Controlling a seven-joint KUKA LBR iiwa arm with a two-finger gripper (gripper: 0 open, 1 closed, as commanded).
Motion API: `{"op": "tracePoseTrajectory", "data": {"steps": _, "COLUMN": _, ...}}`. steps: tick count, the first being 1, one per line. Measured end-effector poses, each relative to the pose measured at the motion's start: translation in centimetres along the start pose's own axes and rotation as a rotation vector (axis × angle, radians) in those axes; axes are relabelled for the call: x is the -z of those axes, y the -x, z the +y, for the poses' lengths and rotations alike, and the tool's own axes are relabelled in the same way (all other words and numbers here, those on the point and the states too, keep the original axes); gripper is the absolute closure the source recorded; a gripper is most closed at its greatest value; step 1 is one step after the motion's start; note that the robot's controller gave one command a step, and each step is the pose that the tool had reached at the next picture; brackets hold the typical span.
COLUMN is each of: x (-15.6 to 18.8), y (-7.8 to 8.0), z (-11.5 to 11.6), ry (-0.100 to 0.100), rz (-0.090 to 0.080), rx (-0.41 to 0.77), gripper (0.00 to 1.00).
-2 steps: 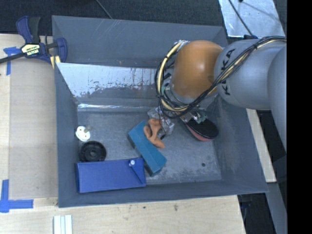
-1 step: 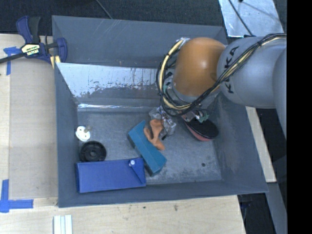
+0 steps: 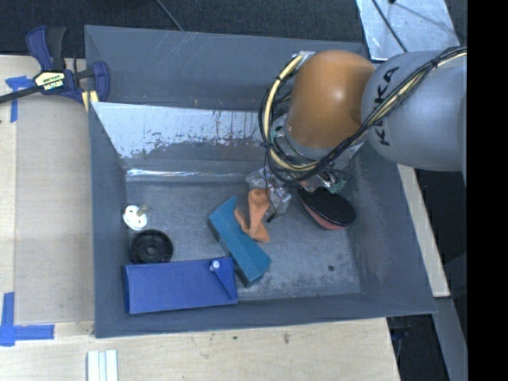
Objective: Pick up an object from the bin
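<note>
In the camera view, the arm reaches in from the right, its orange cover (image 3: 329, 98) high over the bin (image 3: 382, 232). The gripper (image 3: 272, 199) sits low near the middle of the floor, to the right of an orange piece (image 3: 258, 219) (soft-looking, bent). Whether the claw is apart or closed cannot be told. The piece lies against a teal block (image 3: 238, 243). A red-and-black disc (image 3: 327, 209) lies just below the gripper. Well to the left are a blue box (image 3: 176, 286), a black wheel (image 3: 151, 247) and a white bit (image 3: 135, 217).
</note>
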State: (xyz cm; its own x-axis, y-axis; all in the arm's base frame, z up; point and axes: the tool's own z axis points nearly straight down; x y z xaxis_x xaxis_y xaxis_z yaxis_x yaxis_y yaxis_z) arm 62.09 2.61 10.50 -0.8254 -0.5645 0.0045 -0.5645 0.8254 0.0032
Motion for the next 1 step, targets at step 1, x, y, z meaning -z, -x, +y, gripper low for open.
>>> {"op": "tracePoseTrajectory", "data": {"steps": 1, "x": 2.3, "y": 0.13, "z": -0.09, "ry": -0.004, "rz": -0.006, "rx": 0.0, "gripper": 1.0}}
